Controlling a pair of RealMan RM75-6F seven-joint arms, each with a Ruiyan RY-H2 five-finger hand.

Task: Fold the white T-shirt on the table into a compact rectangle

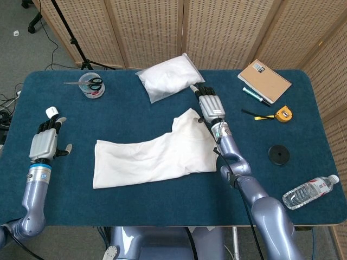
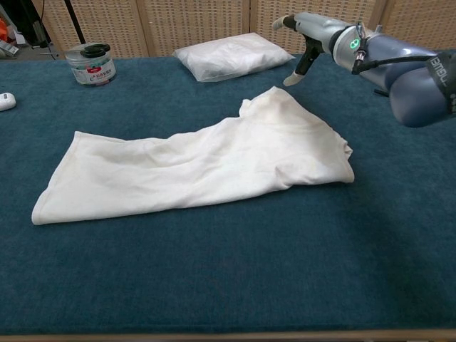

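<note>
The white T-shirt (image 1: 157,153) (image 2: 199,164) lies flat and crumpled across the middle of the blue table, folded lengthwise, its wider end toward the right. My right hand (image 1: 209,105) (image 2: 306,39) hovers just behind the shirt's far right corner, fingers spread, holding nothing. My left hand (image 1: 45,142) floats over the table's left edge, well clear of the shirt, fingers apart and empty; the chest view does not show it.
A white bagged pillow (image 1: 169,76) lies behind the shirt. A jar with scissors (image 1: 91,84) and a white earbud case (image 1: 51,111) sit at the left. A notebook (image 1: 264,80), tape measure (image 1: 283,114), black disc (image 1: 278,155) and water bottle (image 1: 310,190) occupy the right side.
</note>
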